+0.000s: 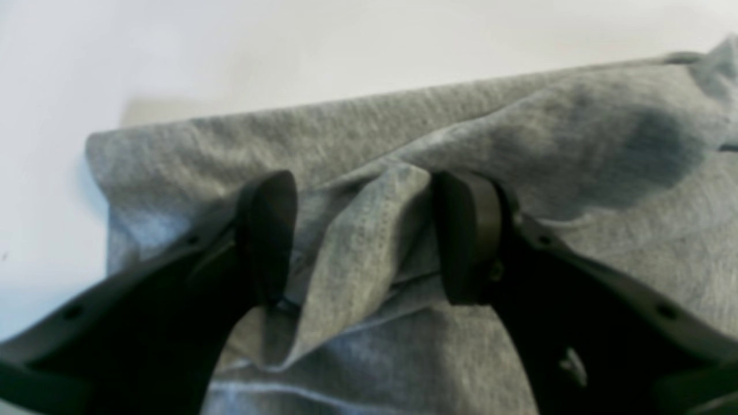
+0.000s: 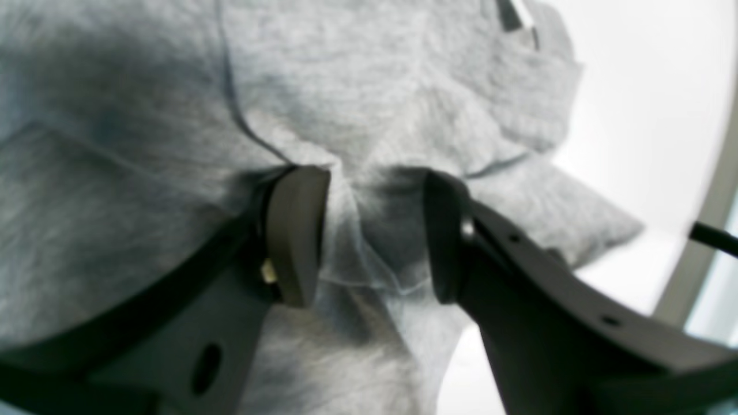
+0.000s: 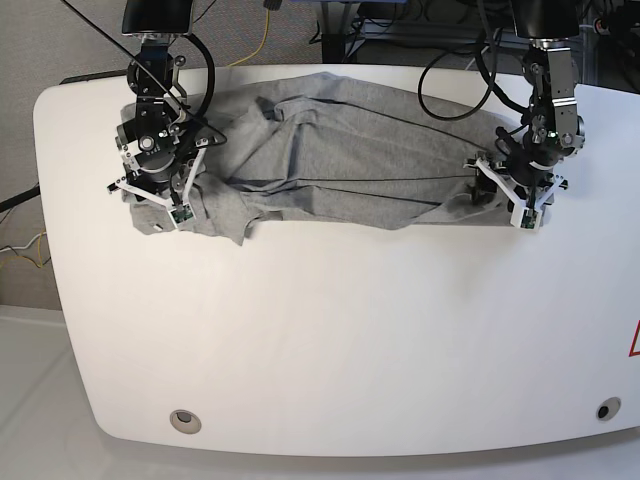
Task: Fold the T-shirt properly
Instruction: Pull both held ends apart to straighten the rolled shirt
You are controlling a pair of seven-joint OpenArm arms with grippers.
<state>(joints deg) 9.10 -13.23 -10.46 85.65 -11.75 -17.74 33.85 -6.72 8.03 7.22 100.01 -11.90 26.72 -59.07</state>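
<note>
On the left of the base view, the right claw (image 3: 152, 205) stands parted over one end of the T-shirt (image 3: 340, 165), a pinched ridge of cloth loose between its pads. The shirt lies bunched lengthwise across the far tabletop (image 3: 330, 340). At the right end the left claw (image 3: 518, 195) stands part open, a fold of cloth between its pads. Lift both straight up so the fold stays undisturbed.
</note>
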